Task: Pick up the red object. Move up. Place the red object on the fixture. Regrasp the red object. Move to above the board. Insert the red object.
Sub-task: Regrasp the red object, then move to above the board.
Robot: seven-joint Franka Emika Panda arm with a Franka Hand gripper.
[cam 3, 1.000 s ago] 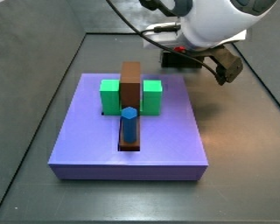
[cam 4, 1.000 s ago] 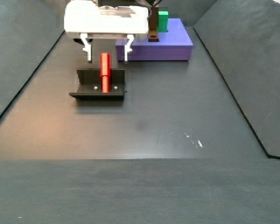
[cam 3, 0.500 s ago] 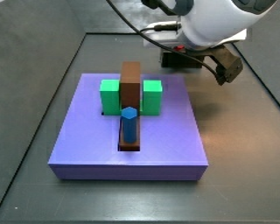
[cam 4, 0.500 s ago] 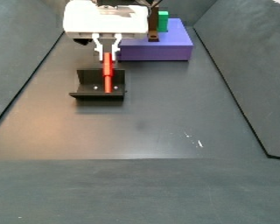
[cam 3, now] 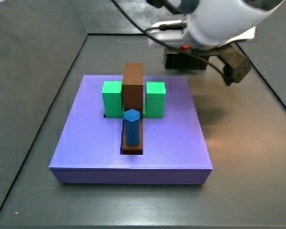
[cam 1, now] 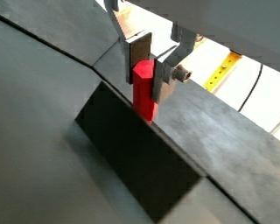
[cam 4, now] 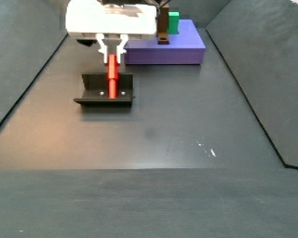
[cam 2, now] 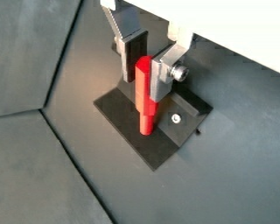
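The red object (cam 4: 113, 76) is a slim red-orange peg standing with its lower end on the fixture (cam 4: 101, 96), a small dark block on the floor. My gripper (cam 4: 112, 48) is above the fixture and shut on the peg's upper part. Both wrist views show the silver fingers (cam 2: 164, 73) pressed on either side of the peg (cam 2: 143, 103), and its tip rests on the fixture (cam 2: 175, 131). The peg (cam 1: 143, 89) sits between the pads of the gripper (cam 1: 150, 63). Behind the board (cam 3: 92, 152), a bit of the peg shows above the fixture.
On the lavender board stand two green blocks (cam 3: 112, 97) either side of a long brown bar (cam 3: 133, 82), with a blue hexagonal peg (cam 3: 131, 127) upright in the bar's slot. The board (cam 4: 177, 51) lies just beyond the fixture. Dark walls border the floor.
A second ago the fingers stood wide apart on either side of the peg. They have closed on it. Since half a second ago hardly anything has moved.
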